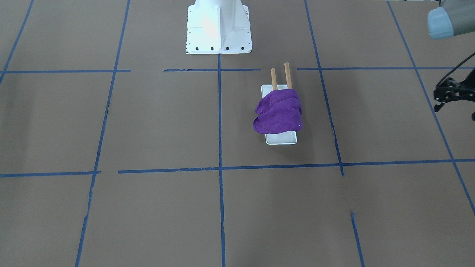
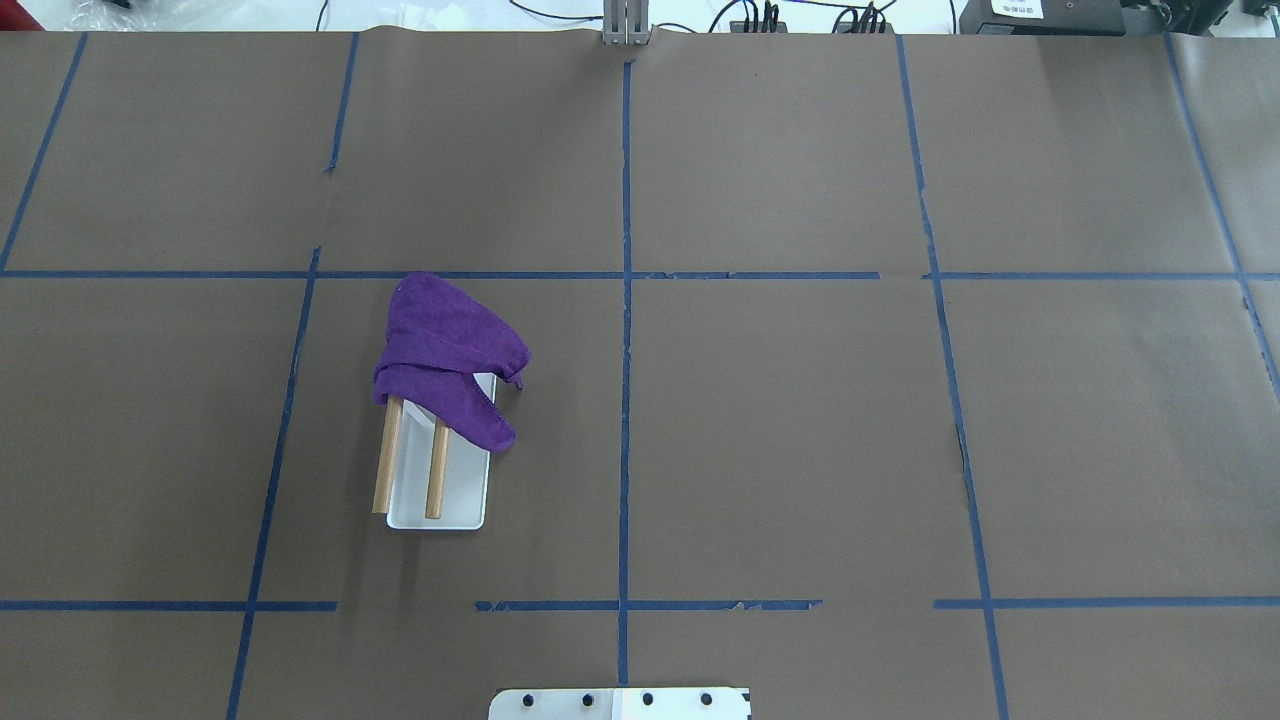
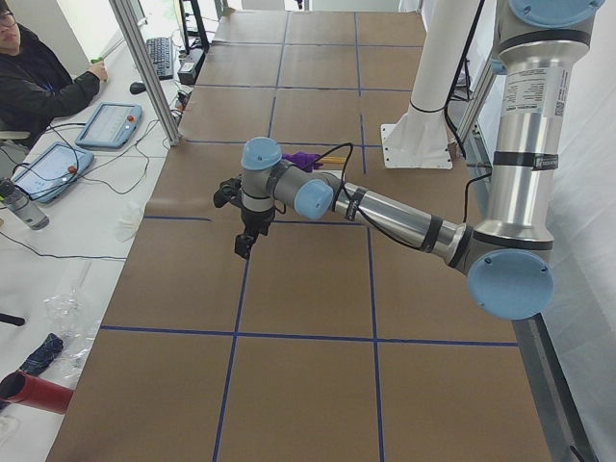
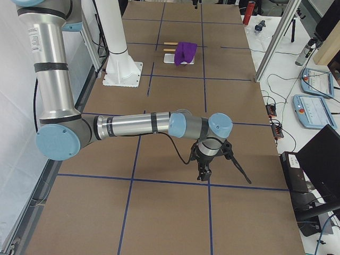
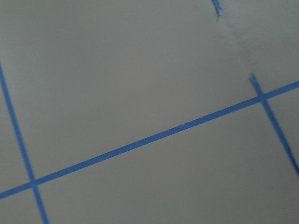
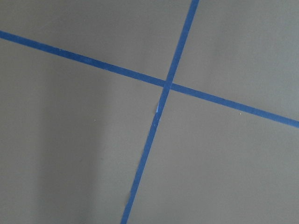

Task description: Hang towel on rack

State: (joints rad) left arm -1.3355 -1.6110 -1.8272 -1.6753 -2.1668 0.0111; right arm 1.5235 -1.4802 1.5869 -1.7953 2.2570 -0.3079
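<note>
Evidently, the towel [image 2: 445,360] was draped across both wooden dowels [image 2: 388,460] of the rack [image 2: 455,515] and bunched at the end farther from the robot's pedestal [image 1: 219,26]. One fold was seen hanging over the white base on the side turned away from the left gripper [image 3: 243,245]. The dowels' free ends and part of the base were seen uncovered.

The left gripper was held pointing down above the brown table cover [image 2: 800,450], holding nothing, and the rack was placed well apart from it, farther along the table. Whether its fingers were spread or closed could not be told.

The right gripper [image 4: 203,172] was held pointing down well above the blue tape lines [image 6: 168,84], with the towel and rack far beyond it toward the opposite end of the table. Its finger state could not be told either.
</note>
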